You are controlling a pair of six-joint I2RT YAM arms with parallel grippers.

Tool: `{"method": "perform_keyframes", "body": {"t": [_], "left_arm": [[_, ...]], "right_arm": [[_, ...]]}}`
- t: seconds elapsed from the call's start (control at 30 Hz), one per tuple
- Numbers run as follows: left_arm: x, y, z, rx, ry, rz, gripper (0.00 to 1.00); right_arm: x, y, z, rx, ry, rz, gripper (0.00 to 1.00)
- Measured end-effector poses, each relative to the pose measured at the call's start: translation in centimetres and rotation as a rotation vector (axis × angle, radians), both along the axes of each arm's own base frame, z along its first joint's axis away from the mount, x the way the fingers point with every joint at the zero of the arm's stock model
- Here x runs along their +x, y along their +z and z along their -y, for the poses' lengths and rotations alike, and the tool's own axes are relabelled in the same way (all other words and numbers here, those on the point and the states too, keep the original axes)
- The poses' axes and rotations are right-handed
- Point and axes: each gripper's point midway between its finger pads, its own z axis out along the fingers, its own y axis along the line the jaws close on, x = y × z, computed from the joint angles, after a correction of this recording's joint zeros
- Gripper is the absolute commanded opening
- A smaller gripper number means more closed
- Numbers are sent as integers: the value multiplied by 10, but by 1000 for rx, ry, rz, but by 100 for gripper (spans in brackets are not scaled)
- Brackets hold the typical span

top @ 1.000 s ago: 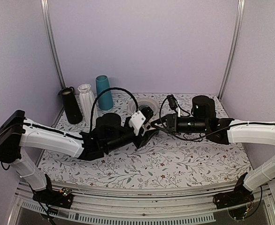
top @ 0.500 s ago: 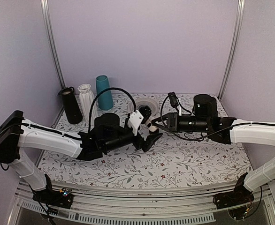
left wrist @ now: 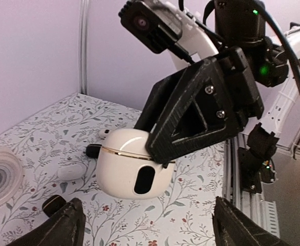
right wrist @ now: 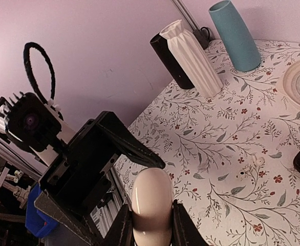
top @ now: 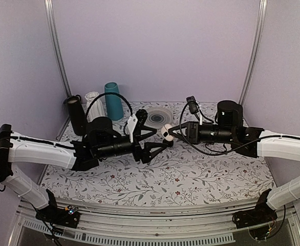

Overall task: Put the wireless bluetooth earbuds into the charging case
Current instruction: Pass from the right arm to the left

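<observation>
The cream-white charging case [left wrist: 132, 171] hangs above the table with its lid shut. My right gripper [right wrist: 151, 218] is shut on the charging case [right wrist: 151, 202]; its black fingers [left wrist: 201, 118] clamp the top of the case. In the top view the case [top: 166, 131] sits at the tip of my right gripper [top: 169, 132]. My left gripper [left wrist: 146, 225] is open wide and empty, with the case just ahead of its jaws. It is also open in the top view [top: 156, 142]. A white earbud [left wrist: 68, 172] lies on the table behind the case, and a second [left wrist: 105, 133] lies farther off.
A black vase [top: 77, 115], a ribbed white vase [top: 92, 102] and a teal vase [top: 113, 101] stand at the back left. A round ringed dish [top: 156, 117] lies behind the grippers. Small black pieces [left wrist: 52, 204] lie on the flowered tablecloth near the earbuds.
My left gripper has opened and drawn back to the left, away from the case. The case stays in my right gripper, which has shifted slightly.
</observation>
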Motion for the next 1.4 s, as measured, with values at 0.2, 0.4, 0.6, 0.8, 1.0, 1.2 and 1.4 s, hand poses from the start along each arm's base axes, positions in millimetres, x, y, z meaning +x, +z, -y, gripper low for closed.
{"method": "perform_keyframes", "body": {"t": [0.2,0.4,0.6,0.8,1.0,1.2,1.4], "left_arm": [[-7,0,-6,-43,-134,-107,76],[-24,4,-5,-82,-276,-187,65],[-33,11,-4,-133,-372,-246,54],[-36,8,-1,-143,-408,-296,44],[-37,10,0,-157,-425,-314,34],[-38,13,-1,-166,-438,-313,32],[-41,19,-2,-174,-449,-299,37]], "right_arm": [[-11,3,-3,-5,76,51,4],[-23,12,-5,7,151,100,4],[-34,19,-10,18,208,126,4],[-45,19,-14,20,255,141,4],[-51,19,-16,18,283,153,4],[-53,19,-17,15,293,151,4],[-56,24,-18,22,308,157,4]]}}
